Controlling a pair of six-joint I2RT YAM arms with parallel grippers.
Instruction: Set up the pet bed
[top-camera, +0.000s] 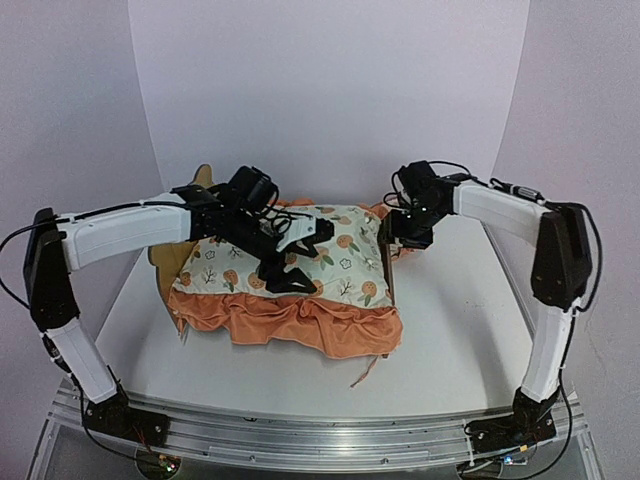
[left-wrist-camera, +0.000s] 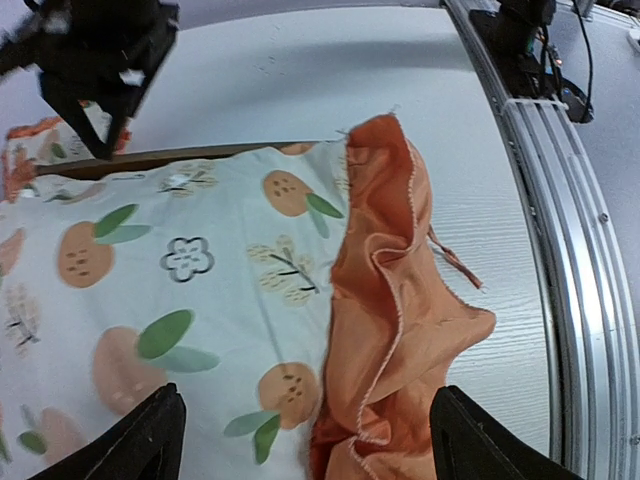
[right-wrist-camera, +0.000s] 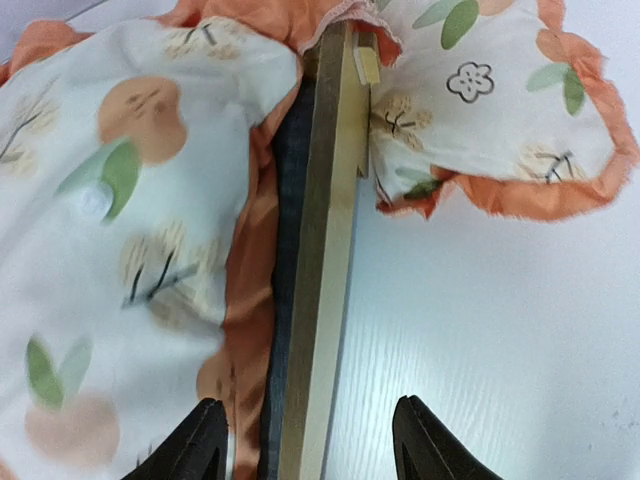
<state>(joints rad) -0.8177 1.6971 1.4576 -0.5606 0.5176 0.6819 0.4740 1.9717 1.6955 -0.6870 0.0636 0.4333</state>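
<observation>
The pet bed is mostly covered; I see its plywood footboard (right-wrist-camera: 325, 250) with the dark fabric base (right-wrist-camera: 290, 260) beside it, and part of the headboard (top-camera: 205, 178) at the far left. The fruit-print mattress cushion (top-camera: 330, 265) lies over the frame, its orange ruffle (left-wrist-camera: 390, 300) hanging over the near side. My left gripper (left-wrist-camera: 305, 440) hovers open above the ruffle's seam, holding nothing. My right gripper (right-wrist-camera: 312, 445) is open, its fingers on either side of the footboard without touching it. A small matching pillow (right-wrist-camera: 490, 100) lies on the table beyond the footboard.
An aluminium rail (top-camera: 320, 435) runs along the table's near edge, where both arm bases are bolted. White backdrop walls close in the back and sides. Bare white table (top-camera: 450, 330) shows to the right of the bed. In the left wrist view, the right gripper (left-wrist-camera: 95, 80) hangs at the top left.
</observation>
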